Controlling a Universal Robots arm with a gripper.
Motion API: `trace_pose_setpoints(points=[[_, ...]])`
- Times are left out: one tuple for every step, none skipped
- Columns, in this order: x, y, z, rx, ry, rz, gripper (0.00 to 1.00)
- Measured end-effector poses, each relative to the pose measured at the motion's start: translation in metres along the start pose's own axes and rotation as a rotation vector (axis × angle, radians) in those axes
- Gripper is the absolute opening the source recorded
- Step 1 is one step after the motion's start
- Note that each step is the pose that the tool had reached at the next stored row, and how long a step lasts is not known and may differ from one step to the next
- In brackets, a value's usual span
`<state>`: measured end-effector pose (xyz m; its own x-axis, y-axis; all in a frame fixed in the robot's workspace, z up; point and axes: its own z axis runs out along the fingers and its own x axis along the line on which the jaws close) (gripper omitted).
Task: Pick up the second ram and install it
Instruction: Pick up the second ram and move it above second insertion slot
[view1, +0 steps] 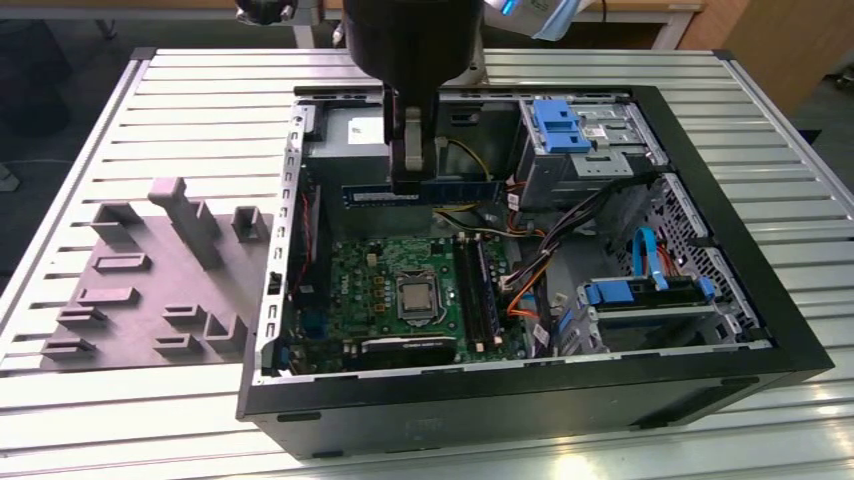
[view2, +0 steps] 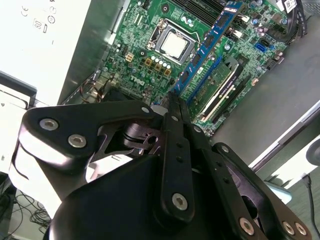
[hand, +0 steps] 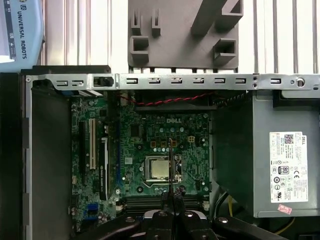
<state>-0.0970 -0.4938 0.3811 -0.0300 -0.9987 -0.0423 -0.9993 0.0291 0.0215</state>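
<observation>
Above the open computer case (view1: 534, 385), the tool (view1: 415, 168) is clenched on the second ram (view1: 461, 190) near mid-length; judged light, stiff and fragile, best gripped by its flat faces.

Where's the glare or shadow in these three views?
Exterior view: glare on the table slats, case interior dim below the gripper. Second wrist view: white power supply washed out, processor lid glints, ram evenly lit. First wrist view: even light on the board, glare on the table slats.
</observation>
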Motion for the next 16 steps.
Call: trace_pose_setpoints(points=[[0.0000,0.0000,0.0003,0.0000,0.0000,0.000,0.11],[0.0000,0.0000,0.0005,0.0000,-0.0001,0.000,0.11],[0.0000,0.0000,0.0008,0.0000,0.0000,0.000,0.11],[0.0001,0.0000,0.0010,0.0000,0.0000,0.000,0.11],[0.0001,-0.0001,0.0013,0.0000,0.0000,0.000,0.11],[0.0001,0.0000,0.0015,0.0000,-0.0001,0.000,0.11],[0.0001,-0.0001,0.0017,0.0000,-0.0001,0.000,0.11],[0.0001,-0.0001,0.0021,0.0000,0.0000,0.000,0.11],[0.0001,-0.0001,0.0024,-0.0001,-0.0001,0.000,0.11],[0.0001,-0.0001,0.0026,0.0000,-0.0001,0.000,0.11],[0.0001,-0.0001,0.0027,0.0000,-0.0001,0.000,0.11],[0.0001,-0.0002,0.0029,0.0000,-0.0001,0.000,0.11],[0.0001,-0.0002,0.0031,0.0000,-0.0001,0.000,0.11],[0.0001,-0.0002,0.0033,0.0000,-0.0001,0.000,0.11],[0.0001,-0.0002,0.0035,0.0000,-0.0001,0.000,0.11],[0.0002,-0.0002,0.0037,0.0000,-0.0001,0.000,0.11]])
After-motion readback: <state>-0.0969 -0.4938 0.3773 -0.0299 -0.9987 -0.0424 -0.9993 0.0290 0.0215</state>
